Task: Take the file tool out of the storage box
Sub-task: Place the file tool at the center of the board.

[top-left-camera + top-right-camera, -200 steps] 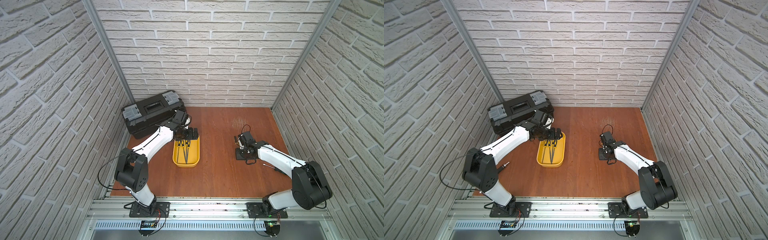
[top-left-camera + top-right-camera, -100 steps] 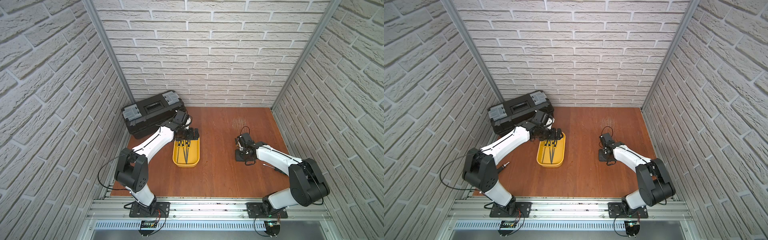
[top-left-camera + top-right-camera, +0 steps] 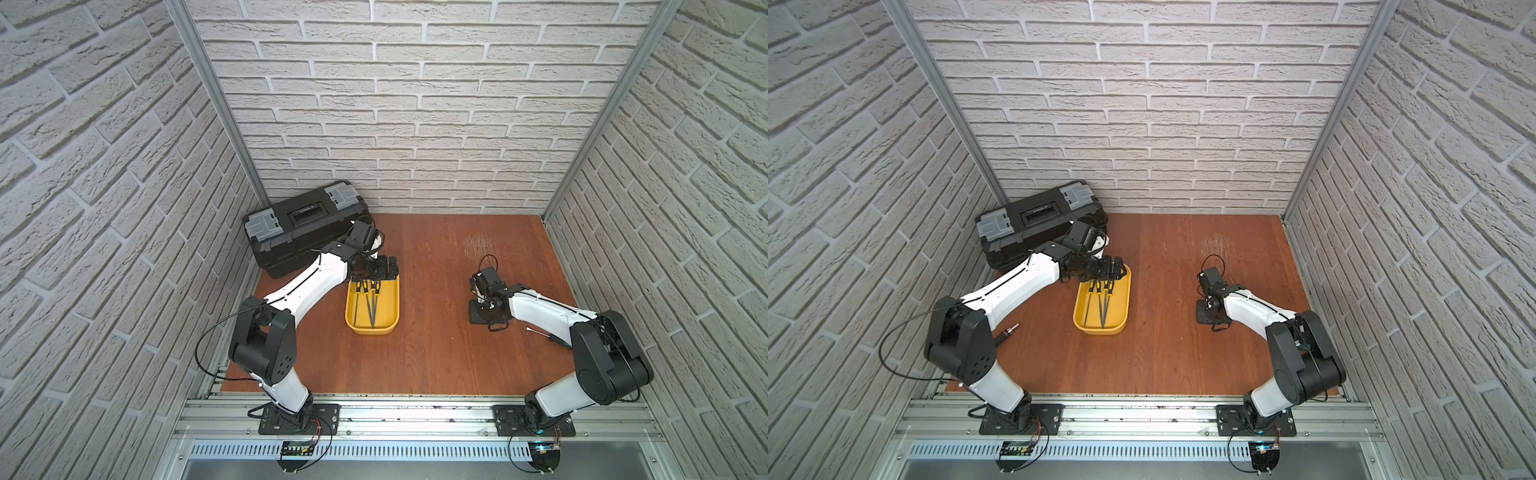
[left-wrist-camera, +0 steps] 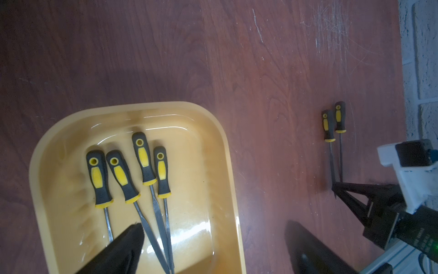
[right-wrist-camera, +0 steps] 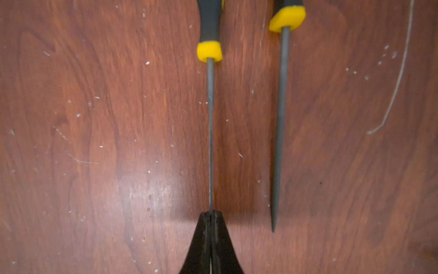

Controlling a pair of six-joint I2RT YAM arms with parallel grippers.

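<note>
While both arms reach in from the near rail across the wooden tabletop (image 3: 436, 361), the first thing I come to is the yellow storage box (image 3: 371, 331) on the left arm's side. Four files (image 4: 143, 159) lie inside it, black-and-yellow handles toward the far end, blades fanning back toward me. About level with it, well apart on the right arm's side, the right end effector (image 5: 210, 213) is down at the tabletop. It is clenched on the blade tip of a thin file (image 5: 210, 118) that lies flat outside the box. A second file (image 5: 279, 118) lies just beside it, parallel, not touching. Over the box's far end hovers the left end effector (image 3: 386, 269), fingers (image 4: 125, 246) spread wide, grasping nothing. Farthest back, by the brick wall, stands a black toolbox (image 3: 303, 228) with grey latches, lid shut.
</note>
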